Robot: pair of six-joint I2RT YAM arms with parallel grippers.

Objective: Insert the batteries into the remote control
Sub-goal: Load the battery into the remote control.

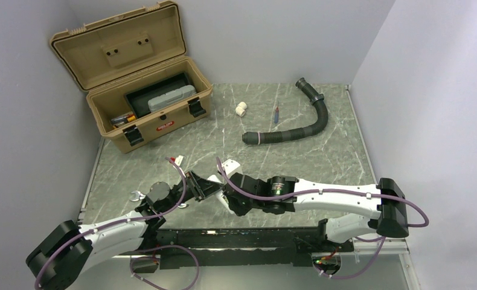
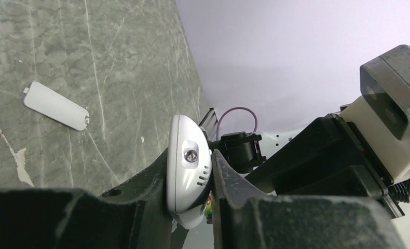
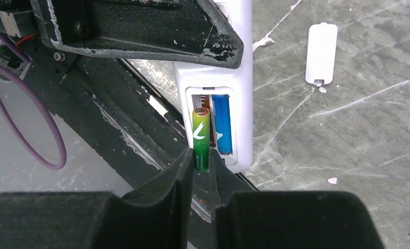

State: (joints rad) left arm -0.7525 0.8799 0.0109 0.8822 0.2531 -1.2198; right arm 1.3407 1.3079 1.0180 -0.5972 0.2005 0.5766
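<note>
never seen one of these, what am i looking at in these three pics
Two robot arms sit at the near edge of a table. The wide picture looks down from above; the other two come from cameras on each wrist. The left claw clamps a white remote with its battery bay open. The right claw pinches a green battery at the bay, beside a blue battery already inside. On it lie the white cover, an open toolbox, a black hose and a white pipe fitting.
</note>
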